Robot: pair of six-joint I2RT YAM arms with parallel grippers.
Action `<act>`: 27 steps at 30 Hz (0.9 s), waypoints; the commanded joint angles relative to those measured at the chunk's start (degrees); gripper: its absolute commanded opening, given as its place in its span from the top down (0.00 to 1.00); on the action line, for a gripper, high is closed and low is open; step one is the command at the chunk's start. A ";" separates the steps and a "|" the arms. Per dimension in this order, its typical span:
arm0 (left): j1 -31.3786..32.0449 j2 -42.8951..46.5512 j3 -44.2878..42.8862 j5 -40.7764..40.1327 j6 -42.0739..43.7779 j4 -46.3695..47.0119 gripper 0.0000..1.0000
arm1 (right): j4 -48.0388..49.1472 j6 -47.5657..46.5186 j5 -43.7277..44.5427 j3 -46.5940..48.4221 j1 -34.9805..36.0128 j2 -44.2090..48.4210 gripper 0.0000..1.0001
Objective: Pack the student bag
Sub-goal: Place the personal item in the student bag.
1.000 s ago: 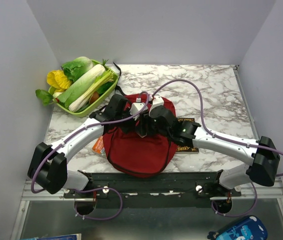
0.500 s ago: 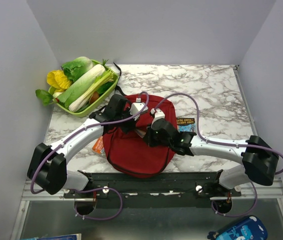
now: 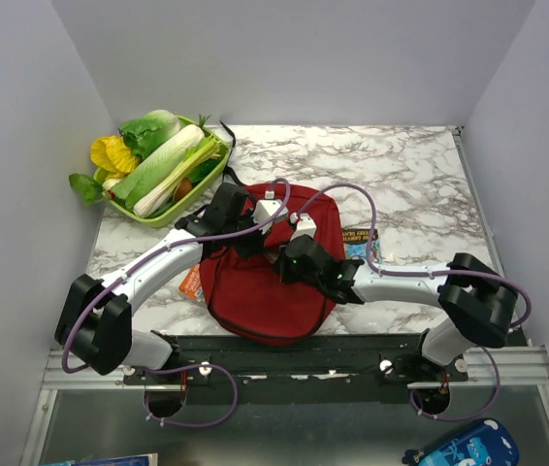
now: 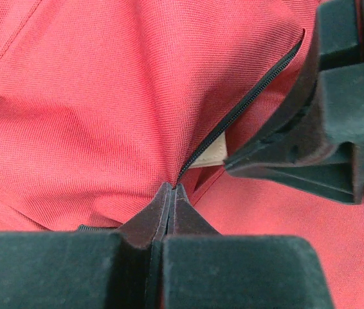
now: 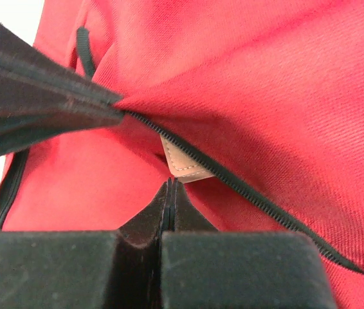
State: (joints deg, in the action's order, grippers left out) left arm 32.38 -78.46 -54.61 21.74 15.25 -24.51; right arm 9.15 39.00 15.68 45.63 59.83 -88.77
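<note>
The student bag (image 3: 255, 291), dark red with a black zipper (image 5: 246, 190), lies at the table's near middle, and both grippers sit on its top. My left gripper (image 3: 261, 236) is shut, its tips (image 4: 171, 187) pinching the red fabric at the zipper's end, which puckers toward them. My right gripper (image 3: 292, 254) is shut too. Its tips (image 5: 171, 183) meet the lower corner of the tan stitched item poking out of the zipper opening (image 5: 185, 164) and appear to pinch it. The two grippers face each other a short way apart. The bag's inside is hidden.
A green basket (image 3: 218, 163) of toy vegetables stands at the back left. A dark book (image 3: 360, 239) lies right of the bag and an orange packet (image 3: 190, 283) peeks out at its left. A blue pencil case (image 3: 464, 445) lies below the table's front edge.
My right gripper has come down onto the bag, and its jaws have gone from open to shut at the tan item. The left gripper has kept its hold.
</note>
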 commanded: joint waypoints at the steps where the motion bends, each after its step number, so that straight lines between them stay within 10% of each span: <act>1: 0.14 -0.56 0.38 2.34 0.84 -0.89 1.00 | 3.24 -0.07 13.46 2.37 0.28 -2.63 0.99; 27: 0.14 -0.29 1.26 3.75 0.14 -1.41 1.00 | 4.31 3.79 21.41 -0.28 7.49 0.89 0.99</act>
State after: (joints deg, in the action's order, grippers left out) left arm 32.36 -78.46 -54.30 23.03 16.45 -25.41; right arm 15.92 39.44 34.96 45.15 66.04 -87.05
